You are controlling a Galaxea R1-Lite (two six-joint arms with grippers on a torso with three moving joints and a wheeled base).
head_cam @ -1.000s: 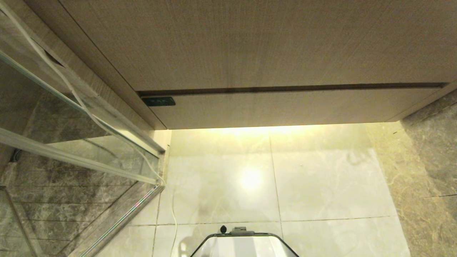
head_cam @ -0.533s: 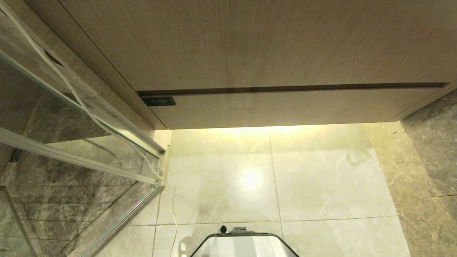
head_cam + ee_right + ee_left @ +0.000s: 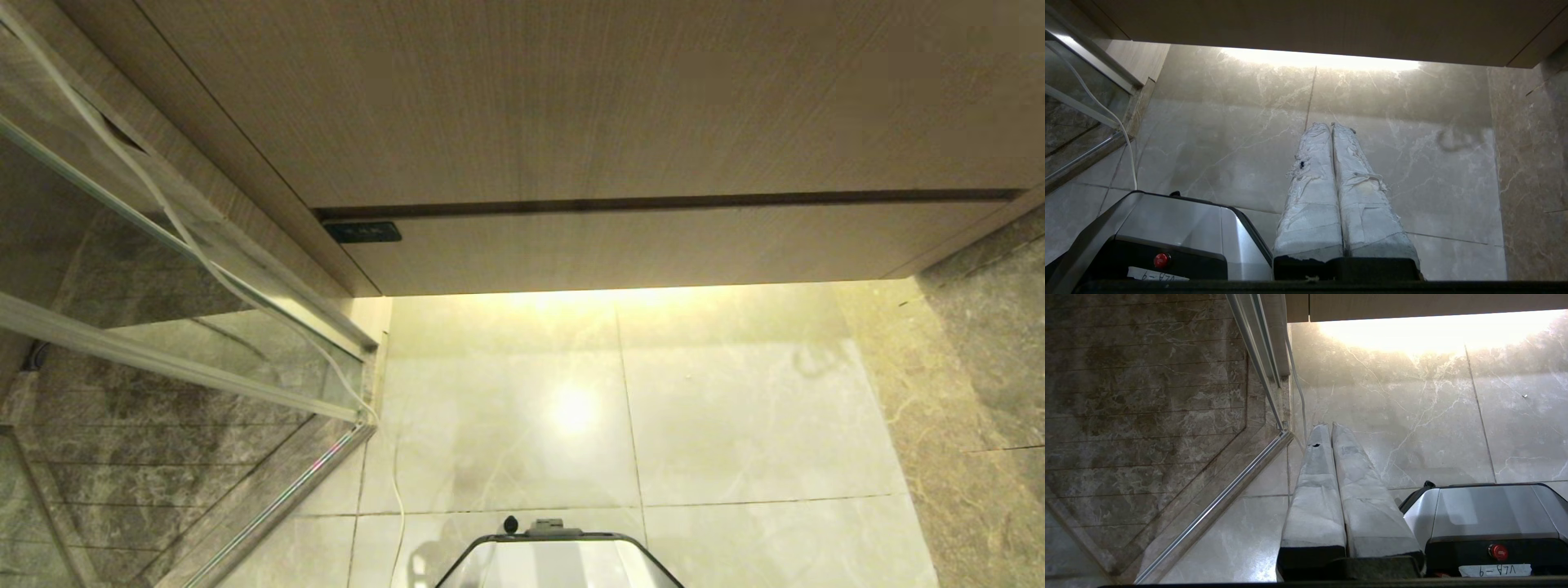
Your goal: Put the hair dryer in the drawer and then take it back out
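Note:
The drawer [image 3: 653, 245] is the low wood-grain band under the taller panel [image 3: 571, 98] in the head view; its flat front sits flush and closed. The hair dryer is out of view in every frame. Neither arm shows in the head view. In the left wrist view my left gripper [image 3: 1330, 425] hangs over the pale floor tiles, its two taped fingers pressed together with nothing between them. In the right wrist view my right gripper [image 3: 1332, 124] is likewise shut and empty above the floor, short of the cabinet.
A glass shower door with a metal frame [image 3: 163, 286] stands at the left, and a thin white cable [image 3: 245, 298] runs down it to the floor. A dark marble wall [image 3: 988, 367] closes the right side. My own base [image 3: 559, 559] fills the near edge.

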